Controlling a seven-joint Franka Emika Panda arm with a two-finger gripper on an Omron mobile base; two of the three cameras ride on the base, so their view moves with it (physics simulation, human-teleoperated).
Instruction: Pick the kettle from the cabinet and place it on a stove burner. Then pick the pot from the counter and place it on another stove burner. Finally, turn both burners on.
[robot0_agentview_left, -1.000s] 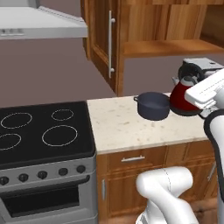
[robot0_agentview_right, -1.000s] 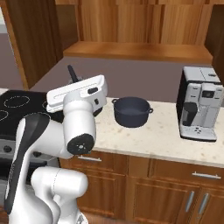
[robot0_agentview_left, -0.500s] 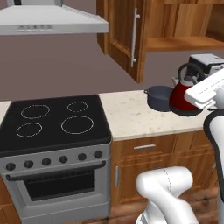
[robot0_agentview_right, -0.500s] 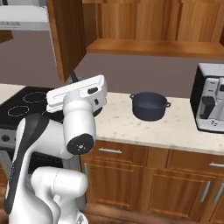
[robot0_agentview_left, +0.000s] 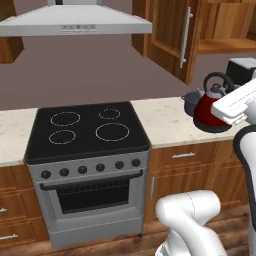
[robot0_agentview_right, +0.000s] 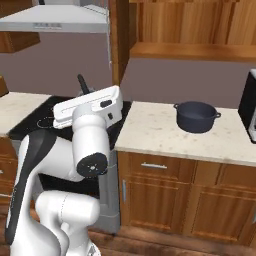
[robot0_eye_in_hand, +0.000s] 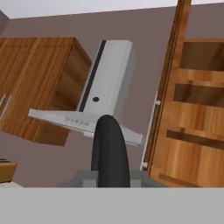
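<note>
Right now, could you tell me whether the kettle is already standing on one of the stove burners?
No, the kettle hangs in the air over the counter, to the right of the cooktop, carried by the arm.

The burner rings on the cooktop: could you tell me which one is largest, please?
The front right ring, nearest the counter, is the widest. The back right ring is the smallest; the two left rings are middling.

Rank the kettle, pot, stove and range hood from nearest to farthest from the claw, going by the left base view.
1. Kettle: in the claw, at the right edge over the counter.
2. Pot: just behind the kettle on the counter.
3. Stove: well to the left.
4. Range hood: up high on the left. Stove and hood are close to call.
</note>
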